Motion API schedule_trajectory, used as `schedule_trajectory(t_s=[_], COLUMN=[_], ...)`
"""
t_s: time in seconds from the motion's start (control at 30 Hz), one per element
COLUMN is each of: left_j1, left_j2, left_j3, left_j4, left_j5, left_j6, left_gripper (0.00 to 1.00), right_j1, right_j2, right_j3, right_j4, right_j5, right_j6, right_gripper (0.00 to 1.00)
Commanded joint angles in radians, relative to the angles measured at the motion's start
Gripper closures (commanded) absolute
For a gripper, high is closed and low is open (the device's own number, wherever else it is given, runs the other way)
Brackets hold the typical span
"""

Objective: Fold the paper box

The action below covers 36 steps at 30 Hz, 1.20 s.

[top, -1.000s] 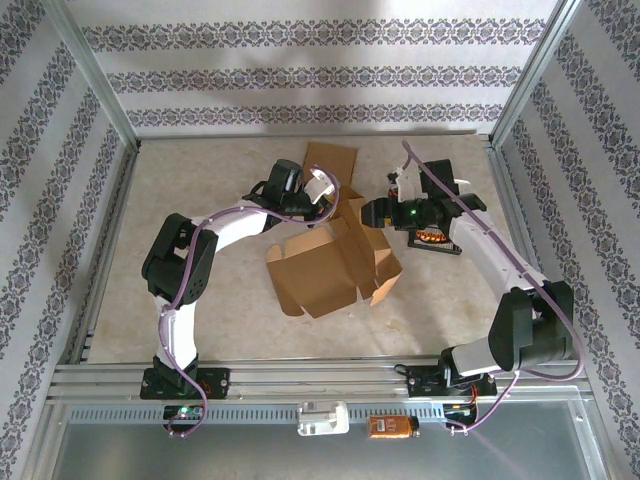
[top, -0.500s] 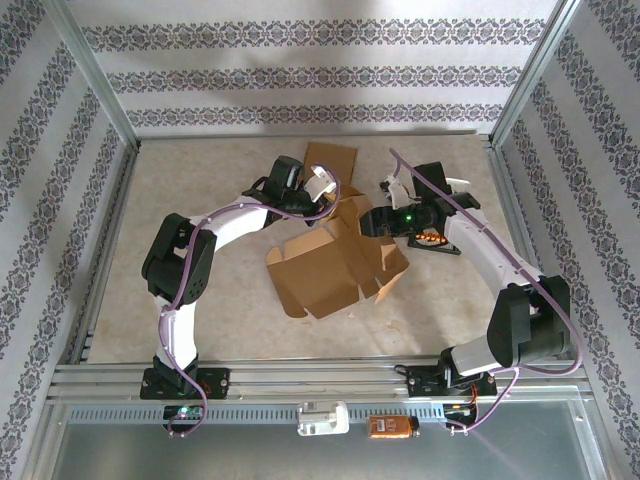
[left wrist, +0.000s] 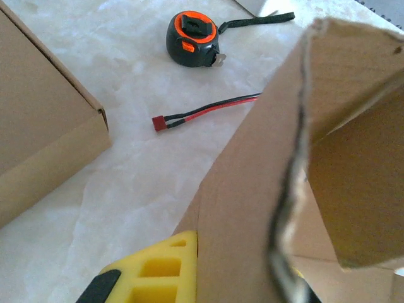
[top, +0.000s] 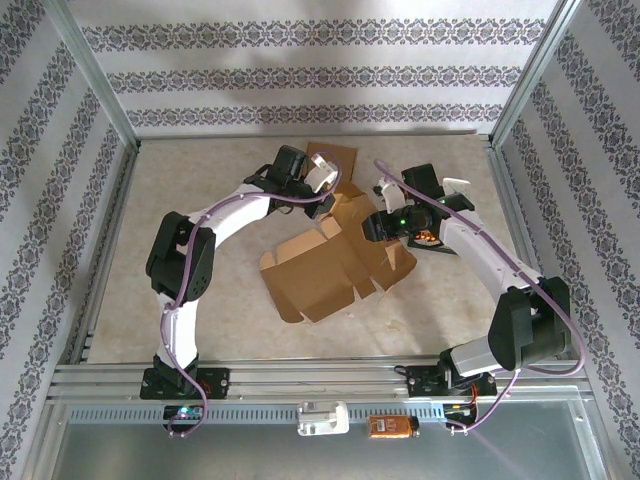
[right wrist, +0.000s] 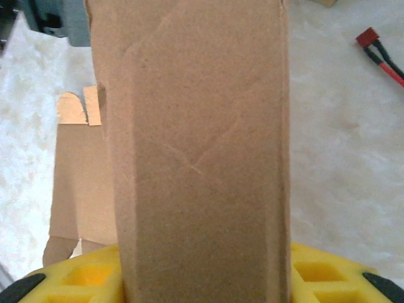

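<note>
Swinging inward, left claw (top: 318,182) and right claw (top: 377,223) are each pinching a flap of the paper box (top: 318,268) between them, raising its walls for folding.

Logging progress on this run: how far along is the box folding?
Early to midway. The paper box is creased, some walls raised, but it lies open. In hand: the left end effector grips a far flap; the right end effector has a side panel between its fingers. Left: closing walls and tucking flaps.
</note>
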Motion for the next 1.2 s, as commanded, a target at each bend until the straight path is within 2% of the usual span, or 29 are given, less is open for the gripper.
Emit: schedule_trajectory(t_s=[0.0,0.13,0.2,0.37,0.57,0.67,0.8,0.93,1.17], left_j1=[-0.021,-0.034,-0.034,-0.052,-0.088,-0.101,-0.115,-0.12,-0.12], left_j2=[-0.01,-0.036,-0.036,-0.027,-0.037,-0.072,-0.123,-0.164,-0.203], left_j3=[0.057,0.041,0.031,0.023,0.0,-0.088,-0.232,-0.34,-0.373], left_j4=[-0.085,-0.146,-0.155,-0.138,-0.179,-0.11,0.061,0.179,0.286], left_j5=[0.071,-0.011,-0.011,0.053,-0.063,-0.083,-0.069,-0.112,-0.077], left_j6=[-0.057,-0.02,-0.023,-0.109,-0.209,-0.285,-0.423,-0.514,-0.598], left_gripper=[0.98,0.97,0.97,0.95,0.95,0.94,0.93,0.91,0.91], right_j1=[0.012,0.02,0.022,0.04,0.064,0.08,0.105,0.141,0.203], right_j2=[-0.009,-0.013,-0.015,-0.018,-0.018,-0.026,-0.046,-0.085,-0.144], right_j3=[0.004,0.002,0.0,-0.002,0.002,-0.007,-0.034,-0.081,-0.15], right_j4=[0.002,0.012,0.016,0.036,0.048,0.063,0.102,0.161,0.271], right_j5=[0.07,0.145,0.155,0.215,0.29,0.327,0.345,0.376,0.467], right_j6=[-0.009,-0.007,-0.011,-0.012,-0.02,-0.037,-0.064,-0.113,-0.203], right_gripper=[0.55,0.55,0.55,0.55,0.55,0.55,0.55,0.55,0.55])
